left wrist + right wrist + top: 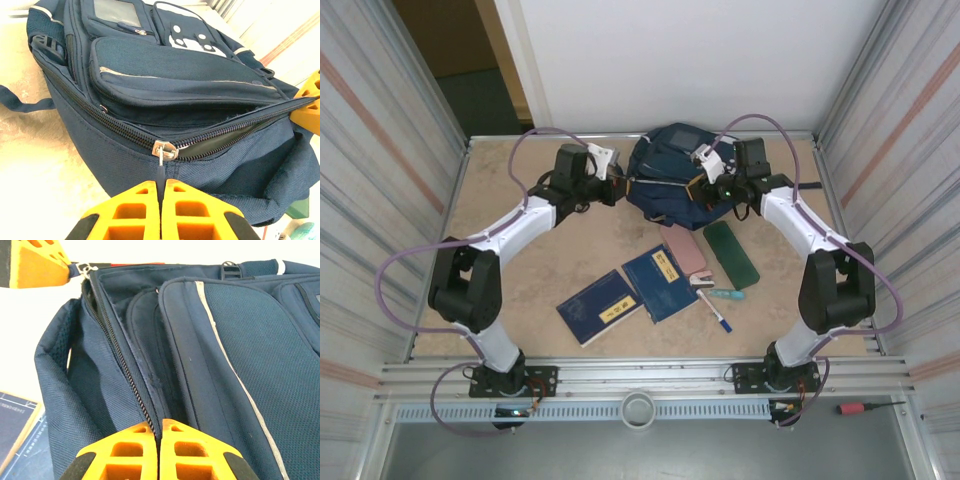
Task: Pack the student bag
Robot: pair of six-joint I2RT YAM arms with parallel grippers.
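The student bag [670, 170], a navy backpack with grey stripes, lies at the back middle of the table. Its main zipper is partly undone and the gap shows a dark inside [225, 140]. My left gripper [161, 192] is shut on the dark zipper pull hanging from the silver slider [165, 149], at the bag's left side [620, 182]. My right gripper [159, 432] is shut on the bag's fabric edge beside the zipper teeth [127, 375], at the bag's right side [708, 185]. Each wrist view catches the other gripper's yellow fingers [307, 105] [35, 262].
In front of the bag lie two navy books with yellow labels [600, 308] [660, 282], a pink case [685, 250], a green flat case [731, 253], a teal item [725, 294] and a pen [716, 312]. Metal walls close in the table's sides.
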